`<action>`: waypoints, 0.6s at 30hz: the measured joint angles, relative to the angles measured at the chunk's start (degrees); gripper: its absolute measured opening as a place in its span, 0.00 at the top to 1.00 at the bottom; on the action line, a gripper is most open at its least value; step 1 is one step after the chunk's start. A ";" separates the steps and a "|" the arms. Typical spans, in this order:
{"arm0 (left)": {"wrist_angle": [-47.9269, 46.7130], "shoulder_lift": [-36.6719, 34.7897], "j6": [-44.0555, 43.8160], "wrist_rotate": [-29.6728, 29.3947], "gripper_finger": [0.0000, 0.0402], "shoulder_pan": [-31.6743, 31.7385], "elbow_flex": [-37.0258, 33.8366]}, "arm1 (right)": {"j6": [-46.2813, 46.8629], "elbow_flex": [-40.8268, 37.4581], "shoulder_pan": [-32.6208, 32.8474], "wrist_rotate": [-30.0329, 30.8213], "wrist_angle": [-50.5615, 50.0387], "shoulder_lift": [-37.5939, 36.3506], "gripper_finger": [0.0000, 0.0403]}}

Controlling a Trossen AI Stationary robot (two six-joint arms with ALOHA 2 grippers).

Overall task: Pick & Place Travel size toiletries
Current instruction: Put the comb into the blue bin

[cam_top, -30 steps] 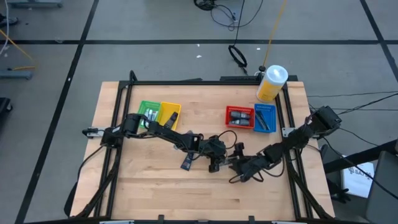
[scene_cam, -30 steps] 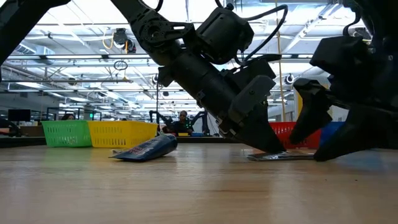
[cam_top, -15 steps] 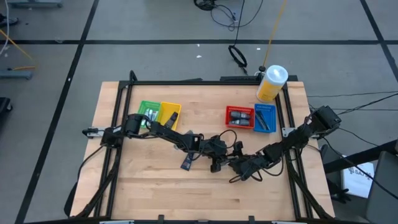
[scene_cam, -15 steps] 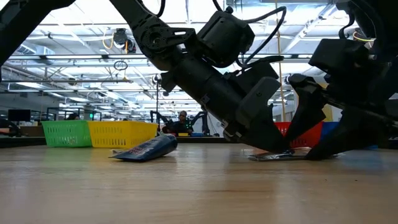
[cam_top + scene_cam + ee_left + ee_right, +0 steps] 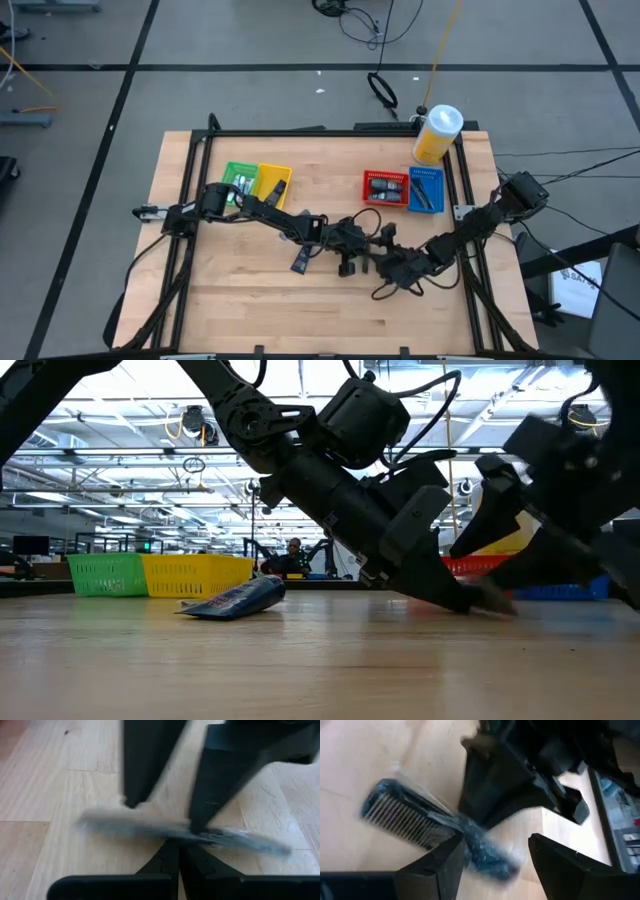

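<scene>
No lettering, label, brand, number or sign can be read in any of the views. The blue tube lying on the desk carries pale markings on its side, but they are too small to make out. The yellow jar with the white cap shows no legible label from above, and the items in the red basket and the blue basket are too small to read.
</scene>
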 joint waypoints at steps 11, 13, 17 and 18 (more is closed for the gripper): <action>0.16 0.00 0.00 0.13 0.97 0.00 -0.04 | 3.06 0.20 -3.43 -16.45 -0.69 -0.21 0.47; 0.22 0.00 0.00 0.13 0.96 0.00 -0.05 | 3.95 0.21 -4.40 -18.40 -0.67 -0.27 0.47; 0.22 -0.04 0.46 -0.11 0.97 0.00 -0.07 | 5.64 0.22 -5.63 -20.76 -0.20 -0.32 0.47; 0.20 -0.23 0.68 -0.15 0.98 0.02 -0.07 | 5.64 0.20 -5.65 -21.06 0.07 -0.57 0.47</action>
